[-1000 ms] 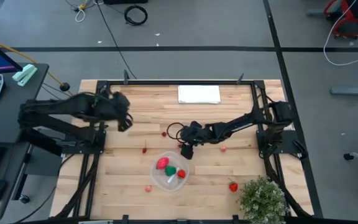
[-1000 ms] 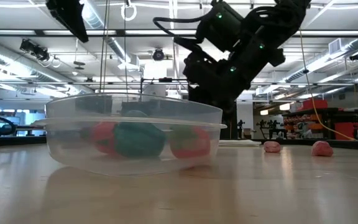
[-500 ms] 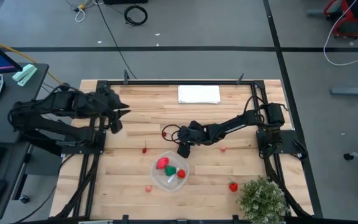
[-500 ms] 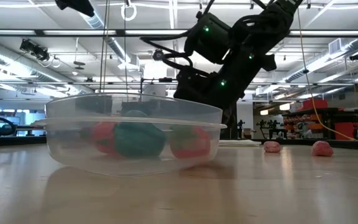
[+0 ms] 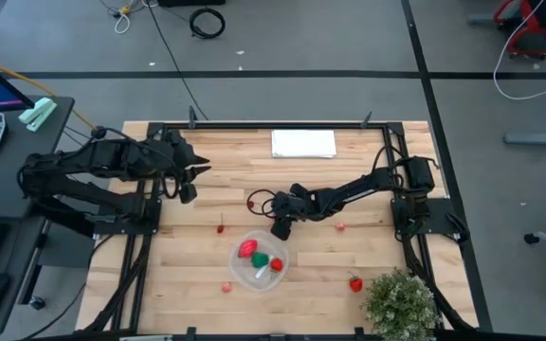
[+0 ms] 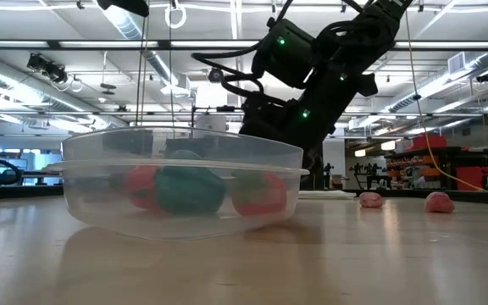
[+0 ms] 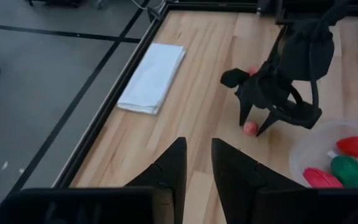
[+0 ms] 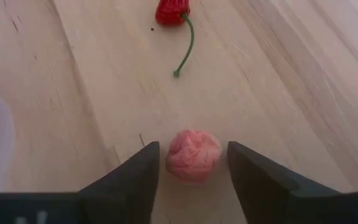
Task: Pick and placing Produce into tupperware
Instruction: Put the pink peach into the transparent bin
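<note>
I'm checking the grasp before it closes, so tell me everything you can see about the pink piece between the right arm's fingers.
The pink piece is a small roundish toy produce item with a wrinkled, crumpled-looking surface, pale pink all over. It rests on the wooden table, between the open fingers of the right tool, with a little gap on each side. A red piece with a thin green stem lies apart from it, farther ahead.

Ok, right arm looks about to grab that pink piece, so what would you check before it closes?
1. Right gripper open: ok, a finger on each side of the pink fruit.
2. Fruit centred between the fingers: ok.
3. Fingers low enough to grip: ok, down near the table.
4. Red cherry clear of the fingers: ok, it lies well ahead.
5. Tupperware has room: ok, four pieces inside, floor still showing.
6. Left gripper out of the way: ok, near the table's left edge.
</note>
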Available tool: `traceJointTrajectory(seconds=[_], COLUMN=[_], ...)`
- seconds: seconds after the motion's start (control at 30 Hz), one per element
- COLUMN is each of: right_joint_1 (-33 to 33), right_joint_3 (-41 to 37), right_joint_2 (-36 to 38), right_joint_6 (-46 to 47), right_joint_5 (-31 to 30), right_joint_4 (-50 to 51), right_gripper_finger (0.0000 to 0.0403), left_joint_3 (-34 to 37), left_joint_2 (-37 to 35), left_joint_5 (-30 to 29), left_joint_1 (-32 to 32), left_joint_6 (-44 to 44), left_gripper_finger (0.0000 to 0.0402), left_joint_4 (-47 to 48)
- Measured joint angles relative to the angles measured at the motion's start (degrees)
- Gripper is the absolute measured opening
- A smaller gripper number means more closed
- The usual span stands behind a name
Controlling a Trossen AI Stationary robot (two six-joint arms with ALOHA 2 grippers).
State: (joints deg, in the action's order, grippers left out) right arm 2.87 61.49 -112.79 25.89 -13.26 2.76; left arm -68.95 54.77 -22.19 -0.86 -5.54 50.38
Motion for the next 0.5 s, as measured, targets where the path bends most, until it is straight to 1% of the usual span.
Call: traceJointTrajectory(seconds=[0.17, 0.33, 0.4, 0.5], right_joint_1=[0.05, 1.16, 2.30, 4.88], right_joint_3=[-0.04, -0.04, -0.04, -0.04], right_joint_2=[1.98, 7.43, 9.95, 13.26], right_joint_6=[-0.07, -0.47, -0.58, -1.30], right_joint_5=[0.10, 1.23, 1.32, 2.83], right_joint_4=[0.81, 0.77, 0.53, -0.78], right_gripper_finger=[0.0122, 0.0047, 0.0028, 0.0024], left_joint_3=[0.05, 0.04, 0.04, 0.04], left_joint_2=[0.34, 0.35, 0.32, 0.36], left_joint_5=[0.01, -0.02, 0.01, -0.02], left_joint_1=[0.07, 0.07, 0.06, 0.07], left_joint_6=[0.12, 0.48, 1.00, 1.11], left_gripper_finger=[0.0081, 0.0076, 0.0076, 0.0078], left_joint_4=[0.99, 1.54, 1.59, 1.97])
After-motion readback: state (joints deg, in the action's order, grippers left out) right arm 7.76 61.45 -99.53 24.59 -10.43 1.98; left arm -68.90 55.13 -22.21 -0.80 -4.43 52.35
